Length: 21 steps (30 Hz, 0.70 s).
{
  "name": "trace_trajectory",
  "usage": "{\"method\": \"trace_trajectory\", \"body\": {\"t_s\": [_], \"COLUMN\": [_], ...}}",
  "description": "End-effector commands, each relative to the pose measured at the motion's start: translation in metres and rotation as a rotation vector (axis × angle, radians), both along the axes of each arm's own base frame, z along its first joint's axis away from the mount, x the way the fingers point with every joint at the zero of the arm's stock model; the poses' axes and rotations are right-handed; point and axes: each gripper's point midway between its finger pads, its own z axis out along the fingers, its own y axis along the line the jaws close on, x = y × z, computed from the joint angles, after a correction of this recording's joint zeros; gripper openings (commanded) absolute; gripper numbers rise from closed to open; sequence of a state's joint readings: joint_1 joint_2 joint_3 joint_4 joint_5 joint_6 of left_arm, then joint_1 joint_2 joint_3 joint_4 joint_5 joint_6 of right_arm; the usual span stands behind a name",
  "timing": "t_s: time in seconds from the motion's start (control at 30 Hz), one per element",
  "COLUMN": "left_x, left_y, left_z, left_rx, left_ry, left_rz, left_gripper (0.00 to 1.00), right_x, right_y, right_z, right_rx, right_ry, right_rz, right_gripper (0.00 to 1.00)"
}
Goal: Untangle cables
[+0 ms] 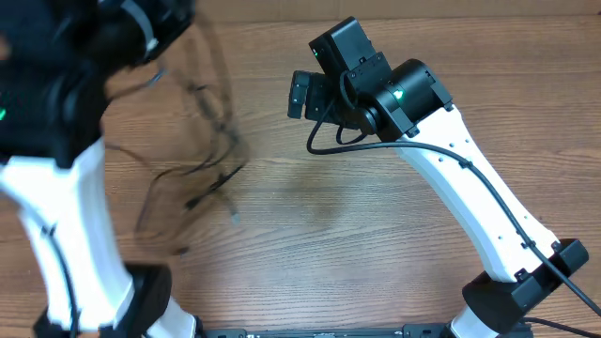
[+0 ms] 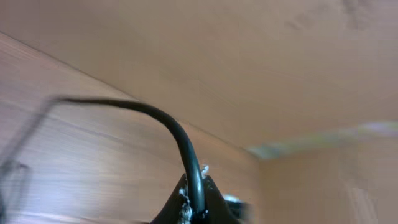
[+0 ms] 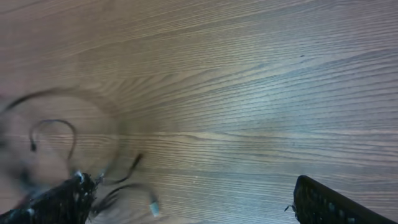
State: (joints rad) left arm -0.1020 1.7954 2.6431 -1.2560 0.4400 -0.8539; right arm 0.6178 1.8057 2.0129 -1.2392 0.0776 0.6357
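The cables (image 1: 208,167) are thin black strands, motion-blurred, hanging down to the wooden table at left centre. My left gripper (image 2: 198,202) is shut on one black cable (image 2: 177,134), which arcs up and away to the left. In the overhead view the left gripper (image 1: 148,39) is a dark blur, raised at the top left. My right gripper (image 1: 305,94) is open and empty, to the right of the strands. In the right wrist view its fingers (image 3: 193,211) are wide apart, and loose strands (image 3: 69,138) with a pale plug tip (image 3: 153,205) lie by its left finger.
The wooden table (image 1: 376,225) runs across the view. The right arm's thicker black cord (image 1: 441,155) runs along its white link. The arm bases (image 1: 526,286) stand at the front edge.
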Motion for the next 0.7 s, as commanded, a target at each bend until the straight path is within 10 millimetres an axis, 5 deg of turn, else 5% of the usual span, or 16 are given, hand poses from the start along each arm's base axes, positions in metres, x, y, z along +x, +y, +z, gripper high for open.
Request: {"method": "trace_trajectory", "body": {"t_s": [0.0, 0.17, 0.37, 0.67], "left_x": [-0.023, -0.015, -0.027, -0.042], "left_y": [-0.059, -0.070, -0.077, -0.076], "left_z": [0.013, 0.009, 0.045, 0.071], "left_rx": [-0.314, -0.395, -0.427, -0.435], "left_ry": [0.136, 0.200, 0.076, -0.014], "left_rz": [-0.363, -0.443, -0.560, -0.626], "left_gripper": [0.04, 0.04, 0.04, 0.04], "right_x": [0.002, 0.009, 0.014, 0.029], "right_y": [0.007, 0.012, 0.016, 0.027], "right_z": [0.003, 0.006, -0.007, -0.059], "right_rx": [0.037, 0.057, 0.041, -0.020], "right_ry": [-0.002, -0.031, -0.008, 0.072], "right_rz": [-0.003, -0.003, -0.003, 0.000], "right_gripper": [1.00, 1.00, 1.00, 1.00]}}
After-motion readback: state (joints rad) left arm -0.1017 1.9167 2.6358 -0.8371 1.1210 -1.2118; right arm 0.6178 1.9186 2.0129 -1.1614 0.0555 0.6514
